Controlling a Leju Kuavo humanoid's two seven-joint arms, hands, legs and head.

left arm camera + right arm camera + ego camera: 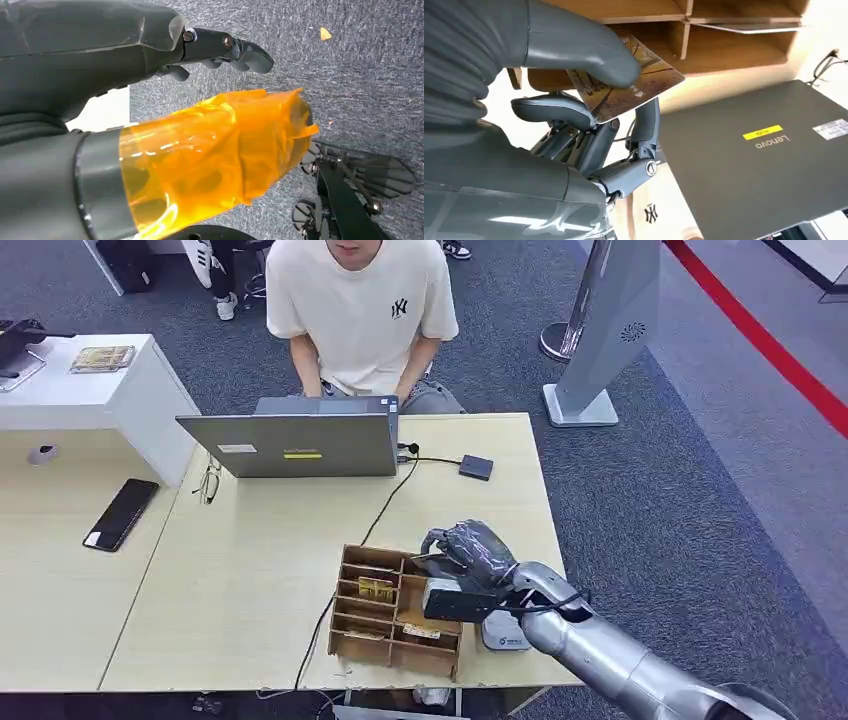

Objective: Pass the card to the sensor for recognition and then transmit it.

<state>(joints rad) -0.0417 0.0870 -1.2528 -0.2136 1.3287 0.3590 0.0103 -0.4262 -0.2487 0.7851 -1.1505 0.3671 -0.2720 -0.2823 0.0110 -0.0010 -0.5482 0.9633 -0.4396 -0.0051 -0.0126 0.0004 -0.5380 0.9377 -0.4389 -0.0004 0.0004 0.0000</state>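
Over the wooden rack (pixel 395 612) at the worktop's (pixel 250 570) near edge, right hand (pixel 468 552) pinches the card (pixel 626 85). Pick looks done; next: carry it to the sensor (pixel 476 467), probably that grey pad beside the rack.

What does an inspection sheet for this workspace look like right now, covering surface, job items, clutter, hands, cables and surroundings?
Surface: light wooden table, mostly bare.
Job's things: card pinched by the right hand over the wooden compartment box; grey sensor pad beside the box.
Clutter: laptop, glasses, phone, small dark device.
Hands: right holds the card; left hand hangs over carpet, holding nothing.
Cables: black cable runs from the laptop past the box to the table's front edge.
Surroundings: person seated behind the laptop; grey carpet; white stand.
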